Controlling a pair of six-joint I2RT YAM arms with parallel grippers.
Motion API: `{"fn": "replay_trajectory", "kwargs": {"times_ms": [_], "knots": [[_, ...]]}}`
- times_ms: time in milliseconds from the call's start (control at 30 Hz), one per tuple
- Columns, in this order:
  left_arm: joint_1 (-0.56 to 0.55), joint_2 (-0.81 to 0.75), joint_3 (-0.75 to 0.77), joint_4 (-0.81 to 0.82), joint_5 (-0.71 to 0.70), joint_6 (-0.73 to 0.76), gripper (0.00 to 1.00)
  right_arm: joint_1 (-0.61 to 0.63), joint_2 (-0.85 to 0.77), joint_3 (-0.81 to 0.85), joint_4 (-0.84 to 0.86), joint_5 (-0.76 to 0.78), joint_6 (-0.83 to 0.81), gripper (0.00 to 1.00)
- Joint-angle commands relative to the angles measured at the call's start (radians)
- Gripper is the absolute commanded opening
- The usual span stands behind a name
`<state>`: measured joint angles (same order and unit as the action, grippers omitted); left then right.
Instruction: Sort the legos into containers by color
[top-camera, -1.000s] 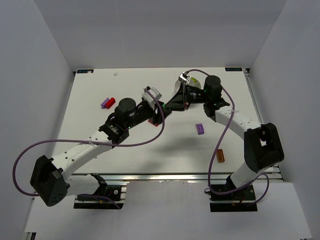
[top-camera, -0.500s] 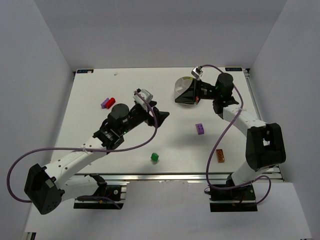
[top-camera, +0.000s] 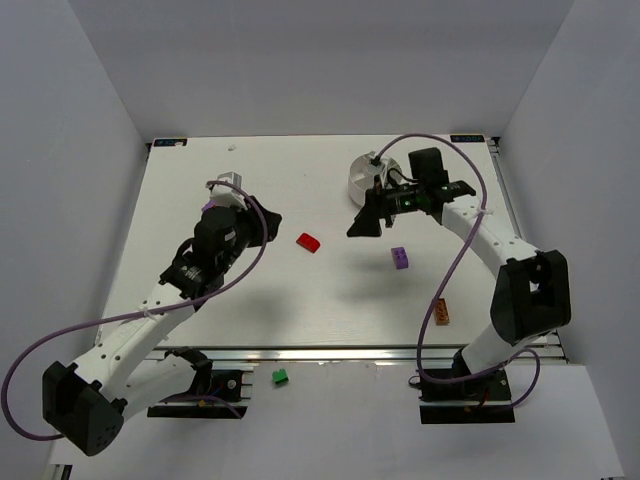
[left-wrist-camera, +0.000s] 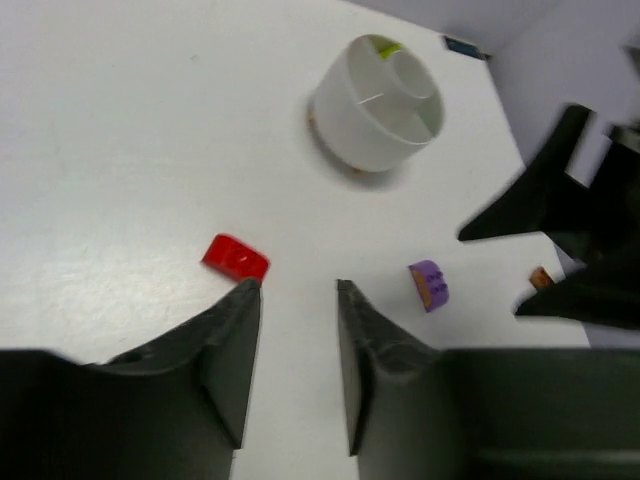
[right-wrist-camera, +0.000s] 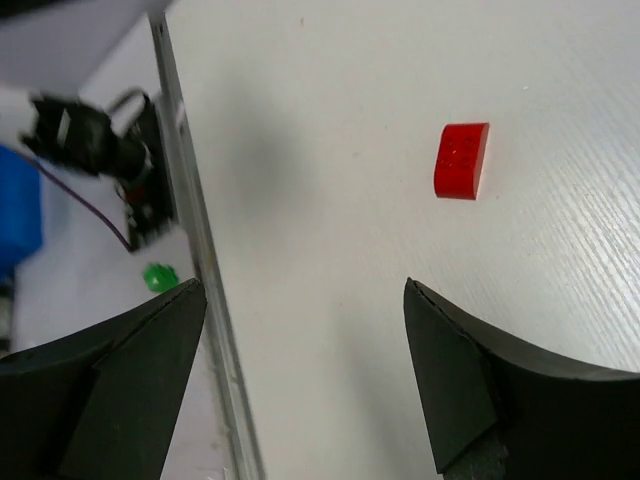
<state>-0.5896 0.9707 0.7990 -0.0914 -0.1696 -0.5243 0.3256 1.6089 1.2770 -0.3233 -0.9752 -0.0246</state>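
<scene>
Top external view: white table bears a round white plastic divided dish at its far side. Left gripper: fingers narrowly apart, empty. Right gripper: fingers wide apart, empty, near the dish. Red plastic brick, purple studded brick and orange brick lie loose on the table, outside the dish. Green brick lies off the near edge.

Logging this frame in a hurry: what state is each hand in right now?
Left hand: jaws only slightly apart, holding nothing.
Right hand: wide open, holding nothing.
</scene>
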Motion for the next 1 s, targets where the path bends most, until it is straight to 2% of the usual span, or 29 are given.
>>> {"fn": "replay_trajectory", "kwargs": {"times_ms": [0, 33, 133, 167, 200, 233, 367, 400, 467, 500, 600, 633, 833, 967], "knots": [[0.066, 0.008, 0.028, -0.18, 0.042, -0.166, 0.49, 0.076, -0.085, -0.019, -0.206, 0.013, -0.423, 0.85], [0.088, 0.023, 0.037, -0.203, 0.08, -0.178, 0.55, 0.087, -0.098, -0.045, -0.21, 0.004, -0.46, 0.85], [0.108, 0.04, 0.043, -0.218, 0.108, -0.192, 0.56, 0.128, -0.138, -0.068, -0.284, -0.072, -0.677, 0.85], [0.111, 0.042, 0.042, -0.219, 0.108, -0.198, 0.56, 0.139, -0.144, -0.067, -0.386, -0.095, -0.755, 0.85], [0.116, 0.042, 0.042, -0.222, 0.105, -0.206, 0.55, 0.167, -0.144, -0.064, -0.451, -0.109, -0.948, 0.84], [0.122, 0.039, 0.04, -0.225, 0.099, -0.224, 0.5, 0.187, -0.147, -0.067, -0.497, -0.117, -1.021, 0.83], [0.142, 0.036, 0.035, -0.238, 0.081, -0.264, 0.47, 0.314, -0.181, -0.131, -0.585, -0.067, -1.199, 0.82], [0.146, 0.036, 0.04, -0.245, 0.078, -0.269, 0.47, 0.387, -0.188, -0.146, -0.544, -0.045, -1.195, 0.81], [0.154, 0.04, 0.045, -0.257, 0.07, -0.275, 0.5, 0.467, -0.219, -0.188, -0.441, 0.048, -1.07, 0.79], [0.157, 0.04, 0.052, -0.264, 0.062, -0.279, 0.52, 0.553, -0.227, -0.243, -0.296, 0.144, -0.998, 0.79], [0.165, 0.033, 0.055, -0.301, 0.027, -0.289, 0.56, 0.7, -0.244, -0.329, -0.127, 0.271, -0.82, 0.79], [0.171, 0.026, 0.055, -0.313, 0.019, -0.295, 0.56, 0.733, -0.235, -0.335, -0.055, 0.355, -0.78, 0.79], [0.175, -0.027, 0.031, -0.349, -0.011, -0.307, 0.58, 0.894, -0.115, -0.317, 0.095, 0.568, -0.581, 0.79], [0.178, -0.067, 0.013, -0.373, -0.031, -0.309, 0.59, 0.966, -0.018, -0.254, 0.118, 0.586, -0.534, 0.78]]}}
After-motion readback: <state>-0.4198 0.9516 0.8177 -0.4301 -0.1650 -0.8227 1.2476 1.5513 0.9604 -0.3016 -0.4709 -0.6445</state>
